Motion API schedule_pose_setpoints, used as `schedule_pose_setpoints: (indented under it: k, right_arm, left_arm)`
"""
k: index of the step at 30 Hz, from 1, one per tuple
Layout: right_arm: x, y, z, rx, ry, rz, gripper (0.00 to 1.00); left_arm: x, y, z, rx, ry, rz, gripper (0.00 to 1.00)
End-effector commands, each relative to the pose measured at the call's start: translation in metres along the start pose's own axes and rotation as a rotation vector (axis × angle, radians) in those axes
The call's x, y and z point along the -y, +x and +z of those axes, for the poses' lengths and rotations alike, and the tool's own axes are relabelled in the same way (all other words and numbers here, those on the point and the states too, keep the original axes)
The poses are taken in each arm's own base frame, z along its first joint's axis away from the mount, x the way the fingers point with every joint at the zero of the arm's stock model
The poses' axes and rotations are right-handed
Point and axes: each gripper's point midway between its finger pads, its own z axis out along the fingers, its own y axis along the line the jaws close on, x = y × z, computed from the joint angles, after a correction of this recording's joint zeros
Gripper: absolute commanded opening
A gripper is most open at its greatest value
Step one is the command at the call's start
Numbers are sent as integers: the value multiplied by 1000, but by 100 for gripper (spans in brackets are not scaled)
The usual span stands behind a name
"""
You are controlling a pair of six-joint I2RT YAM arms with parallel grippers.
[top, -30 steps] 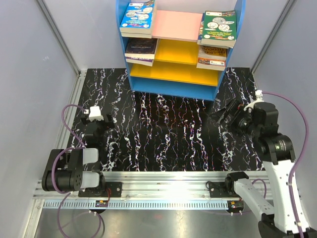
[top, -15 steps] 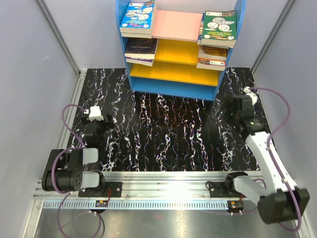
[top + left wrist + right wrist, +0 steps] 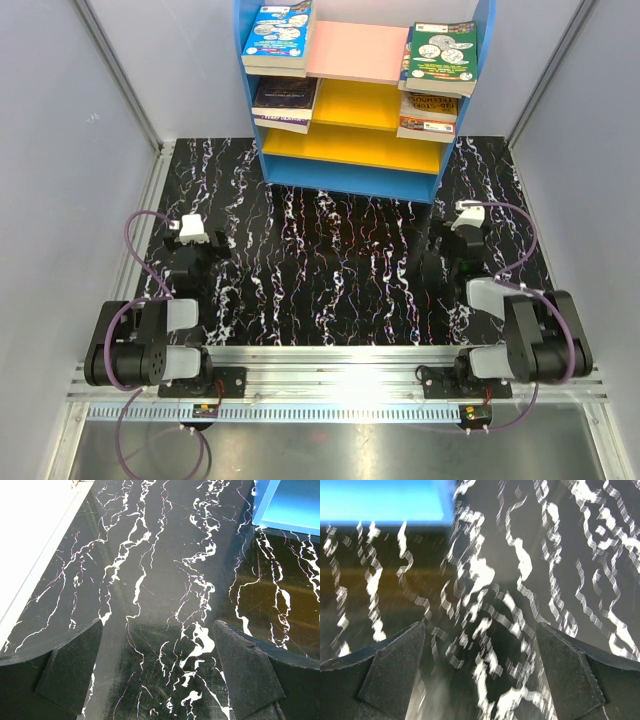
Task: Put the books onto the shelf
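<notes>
Both my arms are folded low near their bases. Left gripper (image 3: 157,640) has its jaws spread wide with only the black marbled mat (image 3: 340,270) between the fingers. Right gripper (image 3: 480,635) is the same, spread and holding nothing; that wrist view is blurred. The books (image 3: 275,35) lie flat in stacks on the shelf (image 3: 355,50) at the far edge of the mat: blue cover top left, green (image 3: 440,50) top right, a dark one (image 3: 285,100) and an orange one (image 3: 428,115) on the yellow board below.
</notes>
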Motion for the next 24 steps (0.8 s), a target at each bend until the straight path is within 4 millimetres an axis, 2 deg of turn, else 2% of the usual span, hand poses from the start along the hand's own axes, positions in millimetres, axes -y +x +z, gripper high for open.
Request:
schedule_pose_setpoints:
  k: [1, 2, 3, 4, 5, 7, 9, 22, 23, 24]
  right_arm:
    - [12, -47, 20, 234, 5, 32, 100]
    - [15, -51, 24, 267, -2, 43, 100]
    - [15, -44, 26, 260, -20, 70, 100]
    - [27, -39, 33, 259, -3, 102, 100]
    - [30, -32, 35, 214, 7, 112, 100]
    - [31, -41, 35, 248, 6, 116, 100]
    - [32, -37, 35, 226, 15, 114, 100]
    - [31, -40, 34, 240, 10, 112, 100]
    - [30, -40, 34, 240, 1, 105, 100]
    - [15, -39, 34, 233, -83, 82, 100]
  left_arm:
    - [2, -29, 7, 97, 5, 5, 99]
    - [2, -29, 7, 97, 5, 5, 99]
    - [2, -29, 7, 97, 6, 5, 99]
    - [2, -28, 7, 95, 5, 5, 99]
    - [2, -29, 7, 97, 6, 5, 99]
    - [2, -29, 6, 97, 5, 5, 99]
    - [2, -29, 7, 97, 6, 5, 99]
    - [2, -28, 6, 95, 5, 5, 99]
    - [2, -28, 6, 95, 5, 5, 99]
    - [2, -28, 6, 95, 6, 5, 99]
